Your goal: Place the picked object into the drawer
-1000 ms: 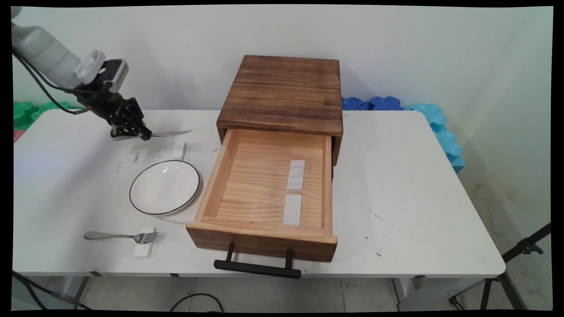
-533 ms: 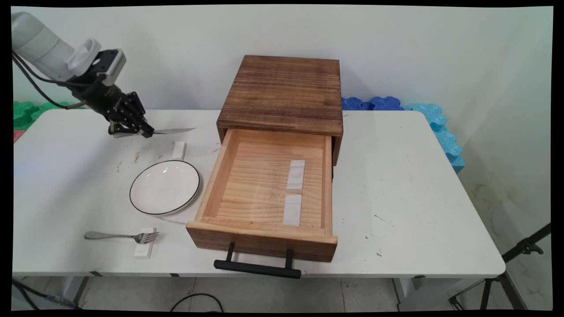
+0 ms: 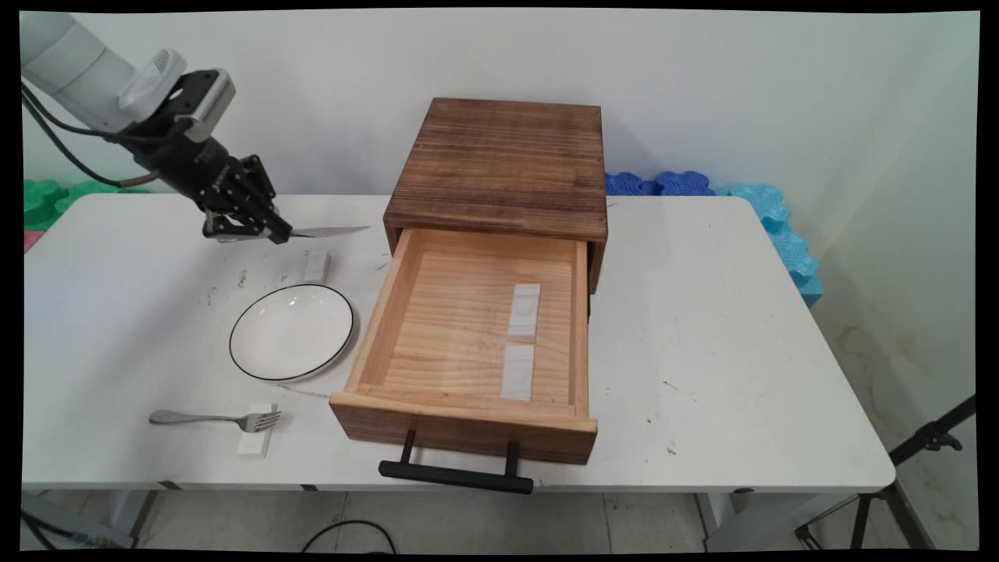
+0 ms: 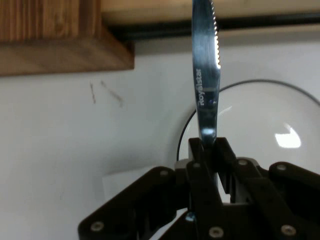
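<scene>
in the upper left of the frame the claw (image 3: 269,232) is clamped on a knife (image 3: 332,231) by its handle end, blade level and clear above the surface (image 3: 702,312); the small white rest (image 3: 316,266) lies bare just below it, beside the plate (image 3: 291,331).

A pale grey-white arm link is seen, with thin black cables hung beneath it. A white ribbed housing and a silver-faced black box are mounted at the wrist. The end effector (image 3: 275,233) (image 4: 209,150) is built of black linkage bars, studded with small silver screws.
</scene>
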You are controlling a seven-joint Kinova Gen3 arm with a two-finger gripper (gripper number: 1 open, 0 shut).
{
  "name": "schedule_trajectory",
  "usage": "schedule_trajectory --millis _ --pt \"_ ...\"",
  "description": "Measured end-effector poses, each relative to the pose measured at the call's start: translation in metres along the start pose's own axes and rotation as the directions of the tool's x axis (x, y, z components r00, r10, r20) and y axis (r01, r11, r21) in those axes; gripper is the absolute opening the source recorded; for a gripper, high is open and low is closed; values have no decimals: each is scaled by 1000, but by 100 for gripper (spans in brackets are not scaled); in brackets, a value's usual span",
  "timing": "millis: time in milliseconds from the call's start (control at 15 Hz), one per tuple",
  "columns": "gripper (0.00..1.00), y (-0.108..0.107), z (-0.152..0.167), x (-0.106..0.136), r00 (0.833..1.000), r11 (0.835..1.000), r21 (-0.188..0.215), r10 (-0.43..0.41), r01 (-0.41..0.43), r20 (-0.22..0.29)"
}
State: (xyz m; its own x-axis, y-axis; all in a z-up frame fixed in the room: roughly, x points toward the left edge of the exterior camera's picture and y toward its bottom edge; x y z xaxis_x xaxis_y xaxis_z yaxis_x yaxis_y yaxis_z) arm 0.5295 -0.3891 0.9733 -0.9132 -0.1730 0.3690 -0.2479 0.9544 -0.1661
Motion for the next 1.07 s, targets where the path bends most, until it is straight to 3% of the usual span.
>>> schedule_trajectory --millis 1067 --pt "0 7 31 100 996 997 -16 72 -73 -50"
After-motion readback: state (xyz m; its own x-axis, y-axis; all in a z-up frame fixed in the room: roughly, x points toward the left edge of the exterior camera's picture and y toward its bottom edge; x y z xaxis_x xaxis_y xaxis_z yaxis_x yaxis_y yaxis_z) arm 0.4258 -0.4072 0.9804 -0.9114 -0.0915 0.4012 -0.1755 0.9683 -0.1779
